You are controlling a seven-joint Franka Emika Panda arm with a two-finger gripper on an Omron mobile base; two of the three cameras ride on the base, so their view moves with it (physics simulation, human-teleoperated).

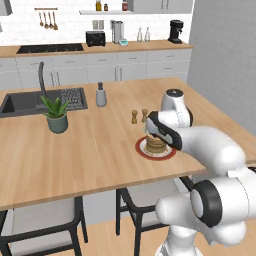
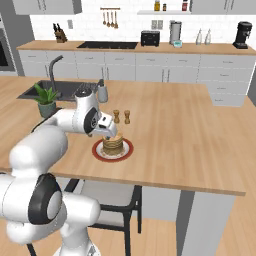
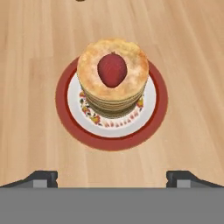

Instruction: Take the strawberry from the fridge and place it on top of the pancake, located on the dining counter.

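The gripper (image 3: 112, 177) hangs with its dark jaws spread wide and empty. Up at twelve o'clock, a glossy rounded strawberry (image 3: 112, 70) sits atop the golden pancake (image 3: 112, 81) stack, on a round red-rimmed plate (image 3: 63, 113) resting on the light-wood dining counter (image 3: 35, 65).

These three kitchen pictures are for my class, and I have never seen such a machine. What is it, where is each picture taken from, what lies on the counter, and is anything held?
It is a white robot arm on a rolling base. Two pictures come from cameras behind the arm, left and right. The third looks down from its hand. The gripper is open and holds nothing. On the dining counter sits a red-rimmed plate with a pancake stack and a strawberry on top. Nearby stand a potted plant, two small shakers and a grey bottle by the sink.
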